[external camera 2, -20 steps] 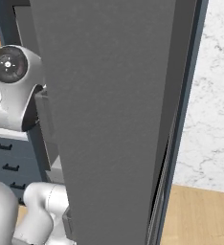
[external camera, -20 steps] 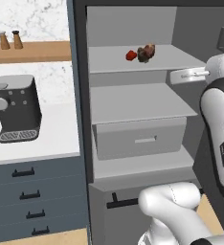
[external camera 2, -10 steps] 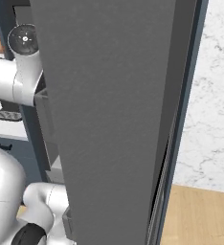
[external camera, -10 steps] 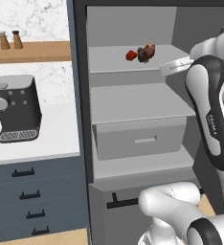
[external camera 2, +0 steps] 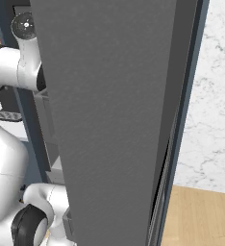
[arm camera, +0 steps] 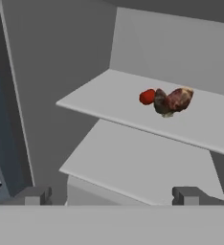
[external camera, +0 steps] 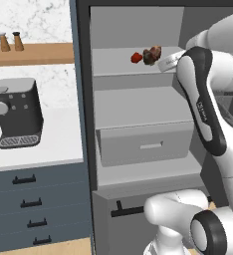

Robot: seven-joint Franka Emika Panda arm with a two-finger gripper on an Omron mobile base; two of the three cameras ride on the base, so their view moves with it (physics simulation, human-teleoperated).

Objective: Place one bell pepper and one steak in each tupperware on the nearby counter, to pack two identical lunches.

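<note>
A small red bell pepper point(external camera: 136, 58) and a brown mottled steak point(external camera: 152, 54) lie touching on the top shelf of the open fridge. In the hand view the bell pepper point(arm camera: 147, 96) sits left of the steak point(arm camera: 175, 100), both well ahead of the fingertips. My gripper point(external camera: 165, 64) hovers at the shelf's right front edge, just right of the steak, open and empty. In the hand view the gripper point(arm camera: 111, 196) has its tips wide apart. The white counter point(external camera: 49, 144) lies left of the fridge. The tupperware is out of view.
A black coffee machine point(external camera: 16, 112) stands on the counter under a wooden shelf point(external camera: 31, 53) with small bottles. A lower fridge shelf and a grey drawer point(external camera: 146, 144) sit below. The open fridge door point(external camera 2: 109, 120) stands close on the right.
The arm has swung up and to the left, carrying the gripper from beside the second shelf to the top shelf's right edge, near the steak. The jaws stayed open.
</note>
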